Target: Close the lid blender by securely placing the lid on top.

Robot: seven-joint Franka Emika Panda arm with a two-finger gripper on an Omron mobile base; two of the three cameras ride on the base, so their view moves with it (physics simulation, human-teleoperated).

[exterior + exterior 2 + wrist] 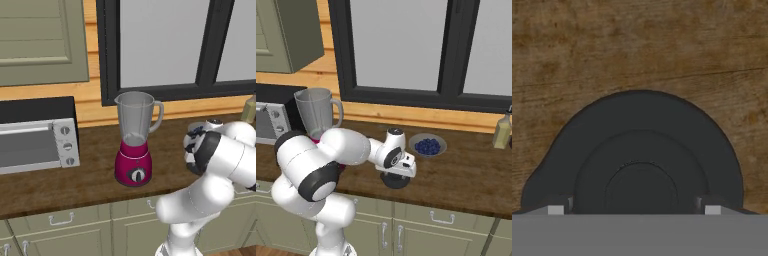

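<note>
The lid [642, 155] lies flat on the wooden worktop [466, 175], in the front half of the surface, well apart from the blender [134, 140] and to its right. In the right base view it shows as a dark disc [394, 181] directly beneath the end effector [398, 175], near but short of the worktop's front edge.

In the hand view the end effector [634, 210] sits low over the lid, its two fingertips [556, 209] showing at either side of the raised centre, set apart at about the width of the middle ring. Whether they touch the lid cannot be told; no grip is evident.

The blender stands upright with its jar mouth uncovered, handle to the right. A toaster oven [37, 137] stands near its left side. A bowl of blueberries [428, 145] sits just behind the lid, and a bottle [503, 131] stands at the far right. Bare worktop lies between the lid and the blender.
</note>
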